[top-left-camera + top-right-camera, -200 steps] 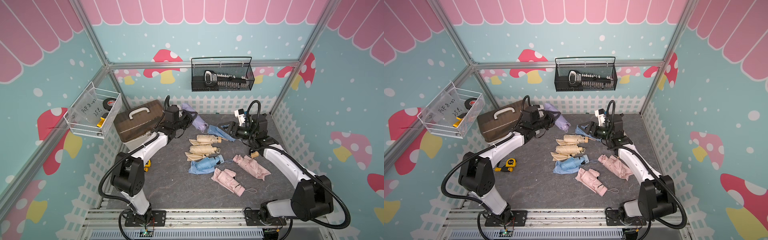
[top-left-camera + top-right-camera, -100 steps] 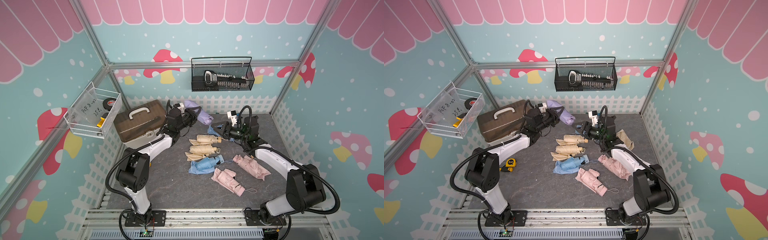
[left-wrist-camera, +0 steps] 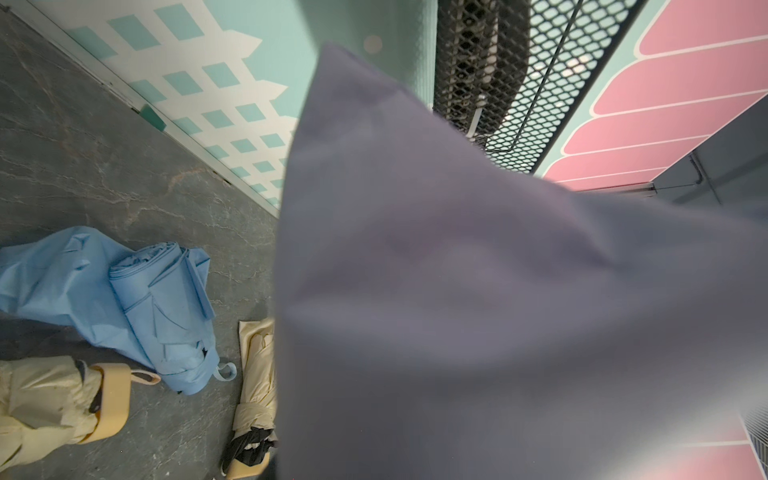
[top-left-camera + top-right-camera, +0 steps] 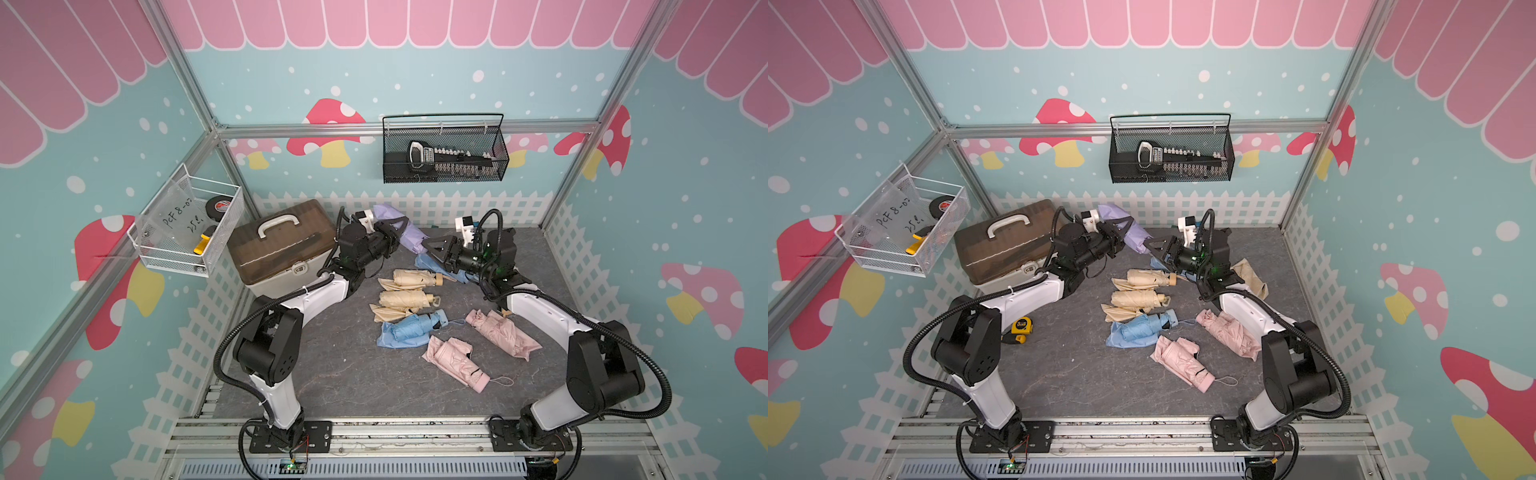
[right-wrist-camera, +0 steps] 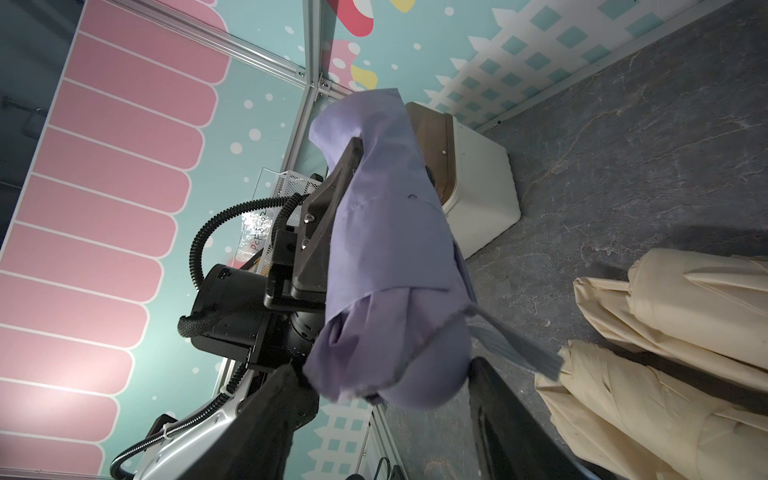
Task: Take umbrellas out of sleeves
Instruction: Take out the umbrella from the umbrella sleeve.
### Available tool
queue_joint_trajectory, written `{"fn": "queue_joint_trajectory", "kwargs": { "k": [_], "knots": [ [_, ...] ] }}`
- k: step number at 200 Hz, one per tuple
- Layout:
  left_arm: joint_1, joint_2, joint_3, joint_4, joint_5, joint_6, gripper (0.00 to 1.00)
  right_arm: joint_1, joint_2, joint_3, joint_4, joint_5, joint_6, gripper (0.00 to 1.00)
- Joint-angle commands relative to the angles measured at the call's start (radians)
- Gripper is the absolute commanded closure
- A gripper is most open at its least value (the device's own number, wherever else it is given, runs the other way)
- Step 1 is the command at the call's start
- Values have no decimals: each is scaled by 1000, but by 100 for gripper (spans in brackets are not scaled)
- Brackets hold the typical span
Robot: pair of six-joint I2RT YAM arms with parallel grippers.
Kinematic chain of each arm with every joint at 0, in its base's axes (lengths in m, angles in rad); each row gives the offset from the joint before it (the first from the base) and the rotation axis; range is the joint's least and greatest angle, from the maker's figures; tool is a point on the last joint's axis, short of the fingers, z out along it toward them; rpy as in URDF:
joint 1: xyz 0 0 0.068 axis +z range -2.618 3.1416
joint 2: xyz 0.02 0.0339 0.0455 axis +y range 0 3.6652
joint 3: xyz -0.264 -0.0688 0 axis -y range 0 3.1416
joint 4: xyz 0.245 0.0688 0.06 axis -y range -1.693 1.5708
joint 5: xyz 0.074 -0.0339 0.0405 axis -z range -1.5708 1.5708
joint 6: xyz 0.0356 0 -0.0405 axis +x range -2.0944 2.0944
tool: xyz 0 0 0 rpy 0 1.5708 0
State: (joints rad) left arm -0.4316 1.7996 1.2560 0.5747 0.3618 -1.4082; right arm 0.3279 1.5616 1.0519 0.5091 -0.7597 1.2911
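Observation:
My left gripper (image 4: 392, 232) is shut on the lilac sleeve (image 4: 409, 239), holding it in the air at the back of the table with the lilac umbrella inside. Lilac fabric (image 3: 457, 291) fills the left wrist view and hides the jaws. My right gripper (image 5: 382, 365) is open, its fingers (image 5: 498, 415) either side of the umbrella's rounded handle end (image 5: 428, 378), which pokes out of the sleeve (image 5: 386, 232). On the table lie beige umbrellas (image 4: 413, 277) (image 4: 401, 300), a blue one (image 4: 415, 326) on its blue sleeve, and two pink ones (image 4: 498, 332) (image 4: 455, 361).
A brown toolbox (image 4: 282, 245) stands at the back left beside my left arm. A beige fabric piece (image 4: 1250, 276) lies behind my right arm. A yellow tape measure (image 4: 1021, 326) sits near the left fence. Wire baskets hang on the left wall (image 4: 187, 232) and back wall (image 4: 444, 153).
My left gripper has lifted the lilac sleeve a little higher and toward the centre. My right gripper has swung left to the handle end, and its jaws have narrowed a little.

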Motion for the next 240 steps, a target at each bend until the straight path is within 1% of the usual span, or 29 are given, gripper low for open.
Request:
{"fn": "queue_joint_trajectory", "kwargs": {
  "k": [1, 23, 77, 128, 195, 240],
  "knots": [
    [-12, -20, -3, 119, 12, -29, 81, 15, 27, 31, 59, 11, 44, 37],
    [-12, -22, -10, 135, 11, -31, 81, 19, 33, 31, 65, 17, 53, 39],
    [-16, -13, -19, 185, 6, -60, 82, 19, 30, 4, 101, 68, 80, 41],
    [-16, -19, -20, 201, 4, -61, 82, 19, 47, -18, 130, 100, 118, 48],
    [-18, -26, -44, 244, -16, -72, 82, 18, 63, -74, 244, 148, 218, 48],
    [-13, -29, -35, 236, -23, -55, 82, 19, 46, -107, 249, 168, 230, 45]
  ]
}}
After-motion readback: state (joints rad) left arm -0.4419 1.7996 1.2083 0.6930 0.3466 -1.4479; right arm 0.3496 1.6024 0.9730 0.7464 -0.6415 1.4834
